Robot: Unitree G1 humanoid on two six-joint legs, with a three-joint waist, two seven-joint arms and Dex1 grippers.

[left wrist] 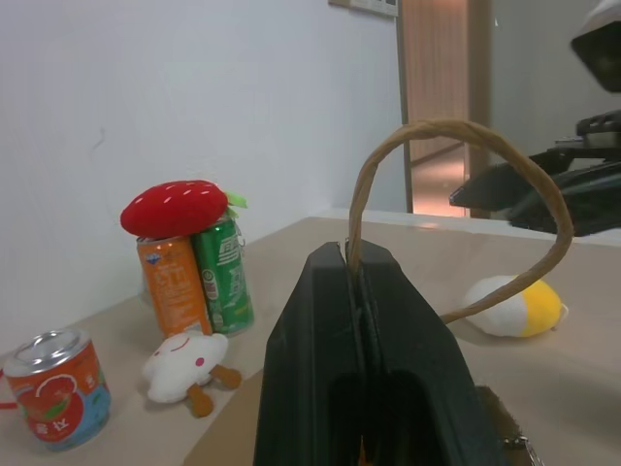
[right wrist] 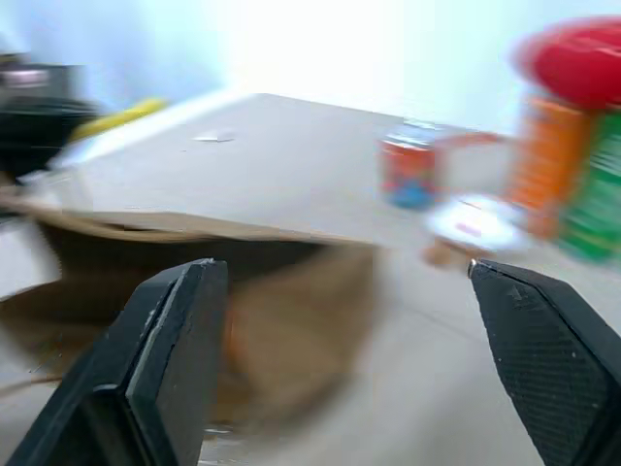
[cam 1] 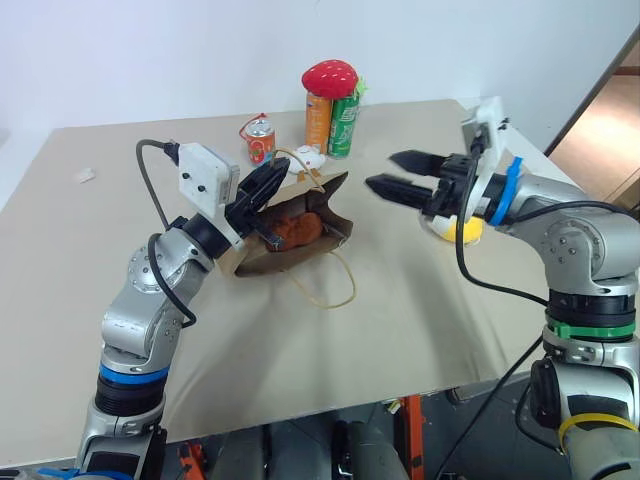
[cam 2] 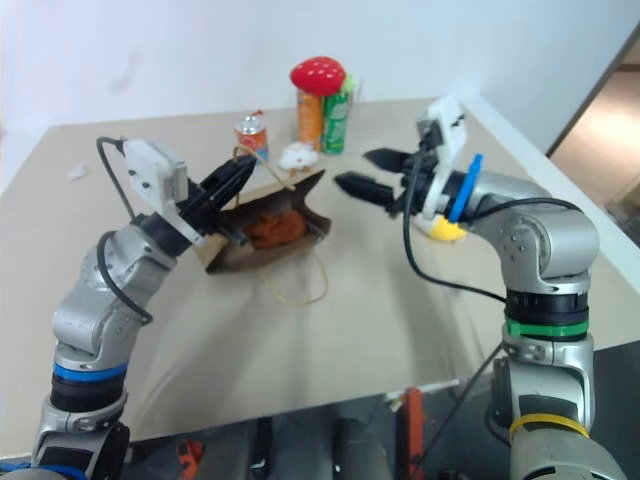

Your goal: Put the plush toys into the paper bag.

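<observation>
The paper bag [cam 1: 266, 257] lies on the table with its mouth open toward the right. A brown monkey plush [cam 1: 298, 230] sits inside it. My left gripper [cam 1: 268, 186] is shut on the bag's upper cord handle [left wrist: 456, 131], holding the mouth up. My right gripper [cam 1: 390, 172] hovers open and empty just right of the bag's mouth, pointing at it, fingers [right wrist: 175, 330] wide apart. The white-and-yellow egg plush [cam 1: 462, 232] rests on the table beneath my right wrist, also seen as the egg plush [left wrist: 509, 306] past the handle.
At the back of the table stand a red can [cam 1: 260, 142], an orange can [cam 1: 318, 120] and a green can [cam 1: 344, 125] with a strawberry plush [cam 1: 330, 77] on top. A small white plush [cam 1: 308, 157] lies beside them. The bag's other handle [cam 1: 330, 290] trails on the table.
</observation>
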